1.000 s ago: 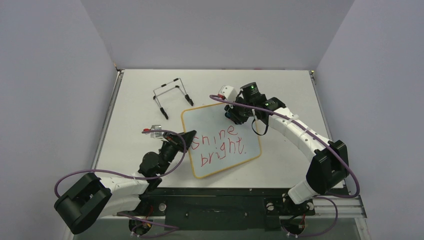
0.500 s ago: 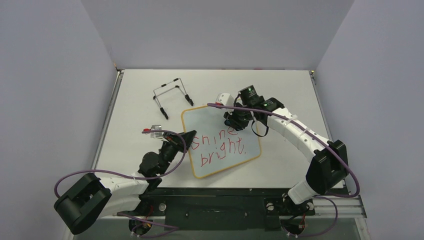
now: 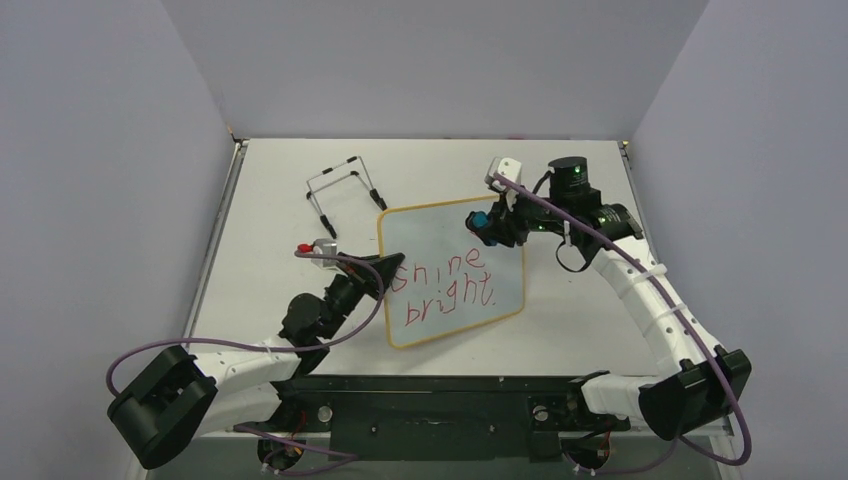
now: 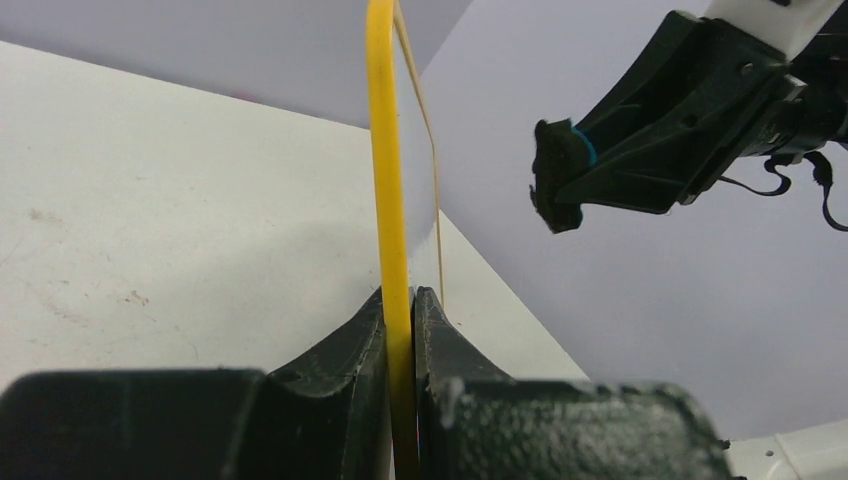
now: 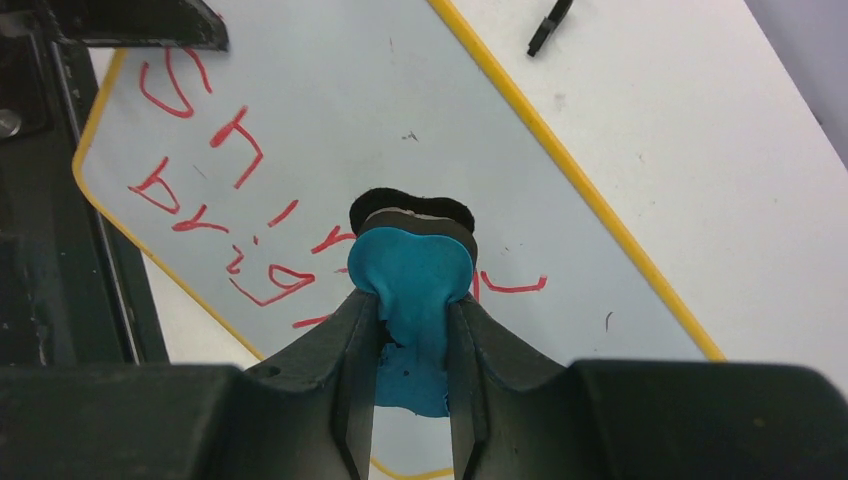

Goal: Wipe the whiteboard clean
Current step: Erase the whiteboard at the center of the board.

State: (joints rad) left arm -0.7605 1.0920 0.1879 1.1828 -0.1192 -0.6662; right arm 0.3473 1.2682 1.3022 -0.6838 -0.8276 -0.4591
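Observation:
The whiteboard (image 3: 455, 300) has a yellow frame and red writing "Shine bright." on its white face. My left gripper (image 3: 385, 268) is shut on its left edge, and the board stands tilted up from the table. In the left wrist view the yellow frame (image 4: 384, 150) runs between the closed jaws (image 4: 400, 300). My right gripper (image 3: 490, 222) is shut on a blue eraser (image 3: 481, 219) with a black felt face, held off the board's upper right part. In the right wrist view the eraser (image 5: 412, 262) sits over the writing on the board (image 5: 350, 110).
A thin black wire stand (image 3: 345, 188) stands on the white table (image 3: 590, 290) behind the board's left corner; one of its feet shows in the right wrist view (image 5: 550, 25). Grey walls close in the table on three sides.
The right gripper with the eraser has moved upward. The left gripper has raised the board's left edge and the board has shifted slightly right.

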